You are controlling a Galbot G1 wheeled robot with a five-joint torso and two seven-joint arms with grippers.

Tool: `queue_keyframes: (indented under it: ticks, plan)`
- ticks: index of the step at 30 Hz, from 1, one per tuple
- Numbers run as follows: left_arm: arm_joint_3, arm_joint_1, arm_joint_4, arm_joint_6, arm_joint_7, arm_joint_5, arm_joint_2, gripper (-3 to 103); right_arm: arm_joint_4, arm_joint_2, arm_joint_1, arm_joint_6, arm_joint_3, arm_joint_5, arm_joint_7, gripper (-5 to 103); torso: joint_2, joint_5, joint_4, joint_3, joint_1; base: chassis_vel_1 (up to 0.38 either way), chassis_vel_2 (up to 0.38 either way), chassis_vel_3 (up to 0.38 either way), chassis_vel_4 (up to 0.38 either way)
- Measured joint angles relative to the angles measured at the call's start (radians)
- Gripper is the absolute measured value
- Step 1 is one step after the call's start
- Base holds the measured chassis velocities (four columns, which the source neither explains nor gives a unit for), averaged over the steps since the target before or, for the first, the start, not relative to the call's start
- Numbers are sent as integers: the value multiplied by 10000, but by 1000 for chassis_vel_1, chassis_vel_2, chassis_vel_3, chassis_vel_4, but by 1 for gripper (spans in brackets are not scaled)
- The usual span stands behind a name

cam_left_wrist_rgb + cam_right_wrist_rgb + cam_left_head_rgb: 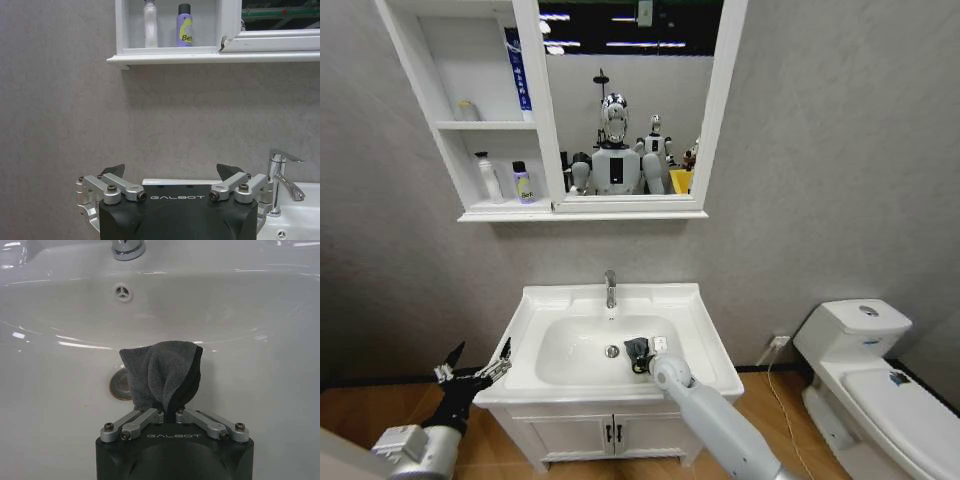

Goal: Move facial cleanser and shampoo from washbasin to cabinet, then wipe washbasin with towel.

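The towel (165, 375), dark grey, is bunched in my right gripper (170, 413), which is shut on it inside the bowl of the washbasin (692, 345), just right of the drain (121, 385). From the head view the towel (638, 351) is near the middle of the bowl. My left gripper (475, 370) hangs open beside the basin's left edge, holding nothing. On the bottom shelf of the cabinet (510, 212) stand a white bottle (488, 178) and a purple bottle (523, 183). A blue tube (517, 70) leans on the top shelf. I cannot tell which are the facial cleanser and the shampoo.
A chrome tap (610, 288) rises at the basin's back edge. The mirror (630, 100) joins the shelves on the right. Below the basin is a white vanity (613, 432) with black handles. A white toilet (865, 380) stands at the right. A small jar (467, 110) sits on the top shelf.
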Motion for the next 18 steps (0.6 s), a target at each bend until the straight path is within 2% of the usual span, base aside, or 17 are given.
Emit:
queue_keyframes:
  ticks: [8,14,18]
  plan:
    - [0,0,0,0,0,0,0,100,-654,475,412,297,-208,89,-554,4,0,0,0,0,0,0,0,0,0]
    - [0,0,0,0,0,0,0,100,-1643,855,954,847,-88,44,-1671,4,1,0,0,0,0,0,0,0,0]
    - [0,0,0,0,0,0,0,100,-2098,1027,1167,955,-61,38,-2122,4,0,0,0,1,0,0,0,0,0]
